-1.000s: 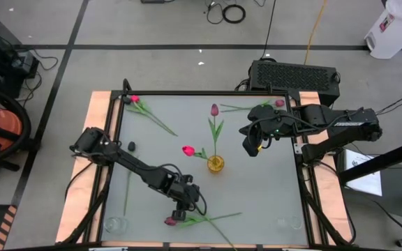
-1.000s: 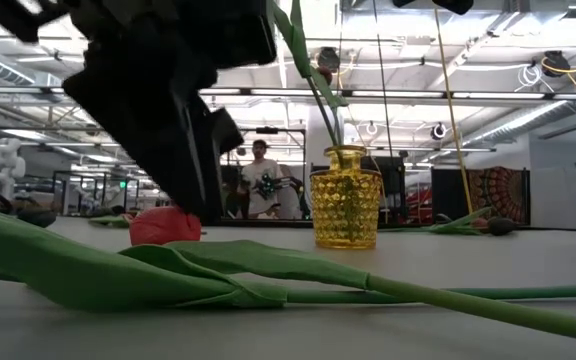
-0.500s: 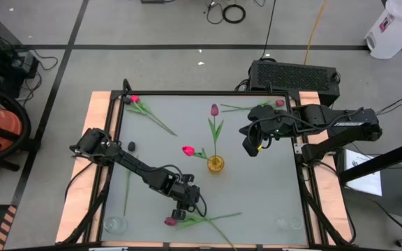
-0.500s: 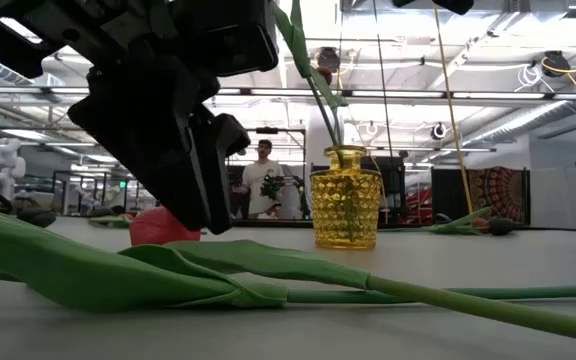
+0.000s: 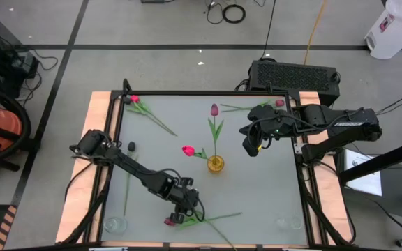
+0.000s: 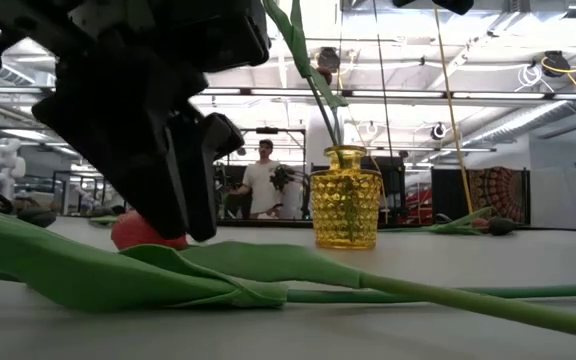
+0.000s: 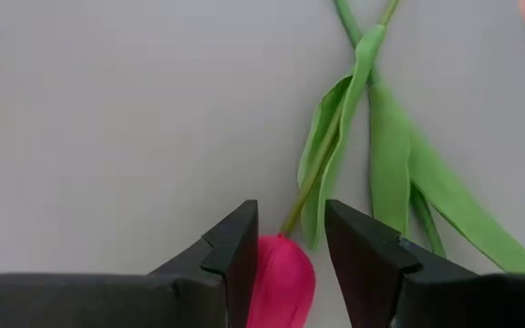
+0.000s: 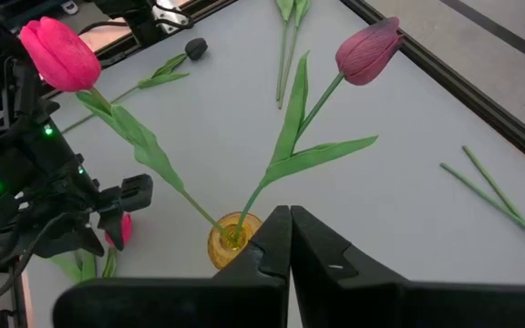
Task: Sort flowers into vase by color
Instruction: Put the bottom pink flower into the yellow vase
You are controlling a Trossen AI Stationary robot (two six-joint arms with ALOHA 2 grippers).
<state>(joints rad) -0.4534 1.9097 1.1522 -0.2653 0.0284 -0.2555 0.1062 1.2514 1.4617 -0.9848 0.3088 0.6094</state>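
Observation:
A pink tulip lies on the table near the near edge, with its head (image 5: 171,221) toward the left and its green stem and leaves (image 5: 215,218) running right. My left gripper (image 5: 181,210) is open just above it. In the left wrist view the pink head (image 7: 281,282) sits between the two fingers of my left gripper (image 7: 290,214). A yellow vase (image 5: 216,164) at mid-table holds a maroon tulip (image 5: 214,109) and a pink one (image 5: 188,150). My right gripper (image 5: 251,144) hovers shut to the right of the vase. My left gripper comes at the lying tulip from above with a finger on either side of its pink head (image 7: 272,273), which rests on the table. The head lies close against one finger (image 7: 241,260); whether they touch I cannot tell.
More tulips lie at the far left corner (image 5: 134,100) and the far right (image 5: 279,103), and a dark-headed one (image 5: 126,192) lies at the left. Clear glass vases stand at the near corners (image 5: 115,224) (image 5: 288,223). A person stands in the room beyond (image 6: 263,180).
My left gripper has shifted a little toward the table's left and come down around the pink tulip's head. The right arm has kept still.

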